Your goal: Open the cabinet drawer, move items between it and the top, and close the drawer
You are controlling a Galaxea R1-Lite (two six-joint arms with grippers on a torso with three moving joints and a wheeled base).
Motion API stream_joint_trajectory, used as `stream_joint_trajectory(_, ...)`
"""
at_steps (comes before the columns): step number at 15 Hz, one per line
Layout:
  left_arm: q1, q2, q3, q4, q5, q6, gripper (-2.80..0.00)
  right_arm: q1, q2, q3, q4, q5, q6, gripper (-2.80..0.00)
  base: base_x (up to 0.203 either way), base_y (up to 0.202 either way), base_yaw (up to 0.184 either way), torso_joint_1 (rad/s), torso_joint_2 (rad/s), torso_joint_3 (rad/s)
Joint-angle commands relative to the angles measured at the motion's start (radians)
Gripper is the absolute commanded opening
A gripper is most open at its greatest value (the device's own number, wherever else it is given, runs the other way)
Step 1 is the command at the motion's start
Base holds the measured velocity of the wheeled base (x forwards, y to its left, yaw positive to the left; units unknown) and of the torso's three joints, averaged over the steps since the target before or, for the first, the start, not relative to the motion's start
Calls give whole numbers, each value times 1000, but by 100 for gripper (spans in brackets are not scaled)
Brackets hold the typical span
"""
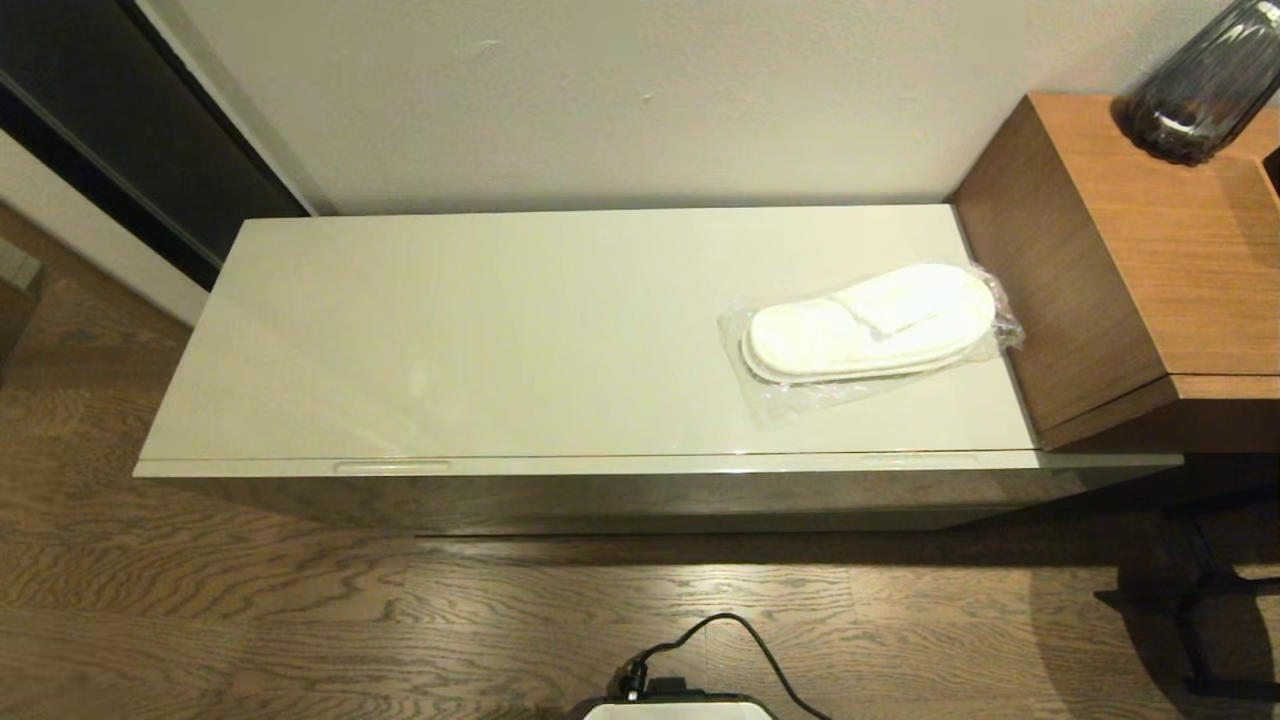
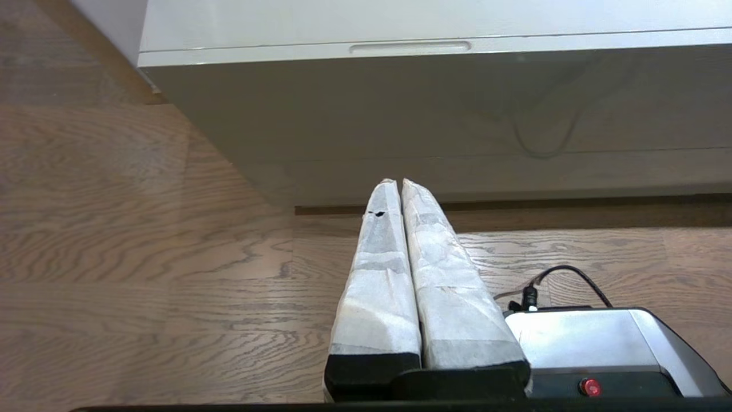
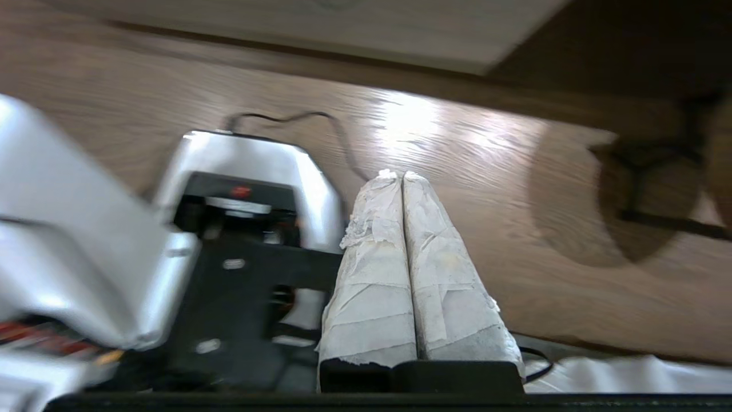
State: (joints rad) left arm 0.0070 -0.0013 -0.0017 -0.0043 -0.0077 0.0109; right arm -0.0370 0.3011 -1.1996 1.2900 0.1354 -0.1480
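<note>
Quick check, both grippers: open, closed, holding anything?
Left gripper: jaws closed, holding nothing, low over the floor facing the cabinet drawer.
Right gripper: jaws closed, holding nothing, over the floor.

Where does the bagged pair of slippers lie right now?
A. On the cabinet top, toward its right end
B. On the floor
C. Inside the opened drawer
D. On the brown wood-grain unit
A: the bagged slippers rest on the cabinet top, next to the wood-grain unit; the drawer is shut.
</note>
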Motion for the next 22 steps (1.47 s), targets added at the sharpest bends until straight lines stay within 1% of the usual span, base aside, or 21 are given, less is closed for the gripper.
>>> stream_joint_trajectory(1,1,1,0,0,0,0,-280,3,-111,176,-84,-57,-10,-280,0,0,0,0,0,0)
stream_joint_trajectory(3,-1,1,0,0,0,0,-280,13,-193,337,-208,-107,-13,-280,0,0,0,0,0,0)
stream_joint_trajectory(5,1,1,0,0,0,0,-280,19,-278,522,-344,-128,-14,-280,0,0,0,0,0,0)
stream_joint_trajectory(7,1,1,0,0,0,0,-280,22,-295,653,-491,-138,-8,-280,0,0,0,0,0,0)
stream_joint_trajectory(10,0,1,0,0,0,0,-280,23,-301,793,-710,-137,0,-280,0,0,0,0,0,0)
stream_joint_trajectory(12,1,1,0,0,0,0,-280,23,-301,932,-927,-136,0,-280,0,0,0,0,0,0)
stream_joint_trajectory(13,1,1,0,0,0,0,-280,23,-301,1025,-1036,-135,-1,-280,0,0,0,0,0,0)
stream_joint_trajectory(14,1,1,0,0,0,0,-280,23,-301,1129,-1174,-132,1,-280,0,0,0,0,0,0)
stream_joint_trajectory(15,1,1,0,0,0,0,-280,23,-301,1196,-1266,-129,2,-280,0,0,0,0,0,0)
stream_joint_trajectory(16,1,1,0,0,0,0,-280,23,-301,1221,-1298,-125,5,-280,0,0,0,0,0,0)
stream_joint_trajectory(18,1,1,0,0,0,0,-280,23,-301,1200,-1348,-119,10,-280,0,0,0,0,0,0)
stream_joint_trajectory(22,1,1,0,0,0,0,-280,23,-301,1201,-1348,-118,10,-280,0,0,0,0,0,0)
